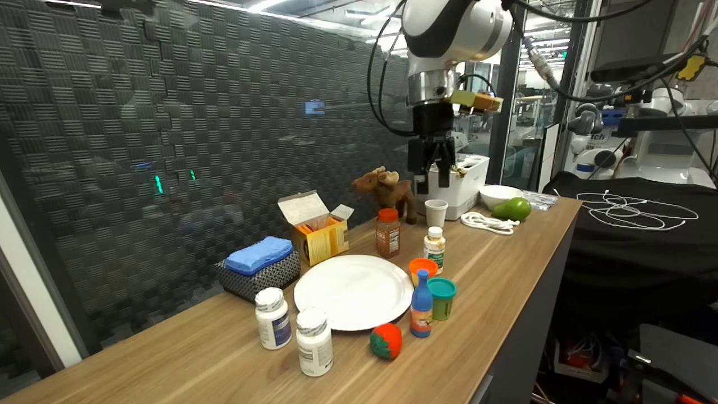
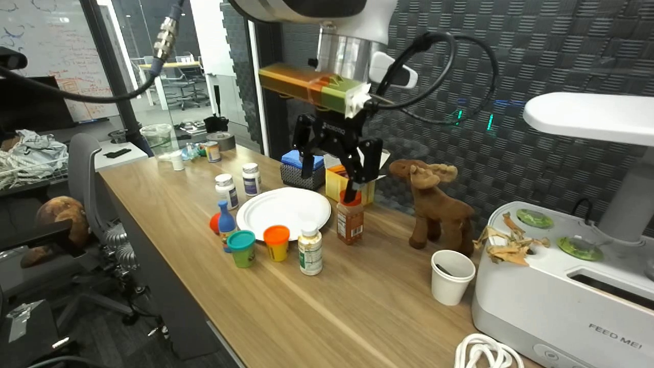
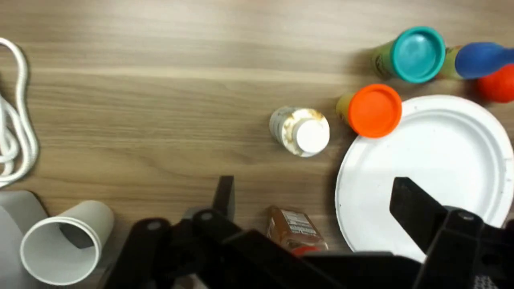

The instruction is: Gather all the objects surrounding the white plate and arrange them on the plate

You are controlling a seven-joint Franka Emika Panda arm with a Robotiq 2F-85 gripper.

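Jaws apart, a gripper (image 2: 329, 183) hangs above a counter (image 1: 196, 359) where small objects (image 3: 375, 111) ring a white plate (image 1: 353, 292); two white pill bottles (image 1: 315, 343) beside it appear in both exterior views, not the wrist view.

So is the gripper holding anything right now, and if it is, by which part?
Nothing is held: the gripper hangs open above the wooden table, its jaws wide apart.
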